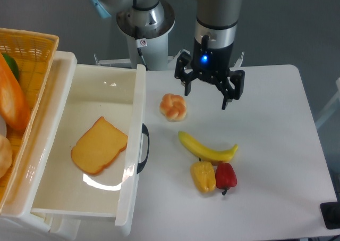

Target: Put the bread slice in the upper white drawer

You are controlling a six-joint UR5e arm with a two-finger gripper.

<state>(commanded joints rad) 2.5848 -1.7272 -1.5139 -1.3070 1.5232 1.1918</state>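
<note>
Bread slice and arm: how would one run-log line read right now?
bread slice: flat inside upper white drawer | end effector: open, empty, above table by bun | drawer: pulled open

You see the orange woven basket (32, 49) cut off by the left edge, its contents only partly shown. The upper white drawer (58, 212) ends just short of the bottom edge. The arm (215, 12) leaves the frame at the top.

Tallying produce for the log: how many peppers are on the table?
2: yellow pepper and red pepper, side by side below the banana. The basket, partly cropped, may hide more.
</note>
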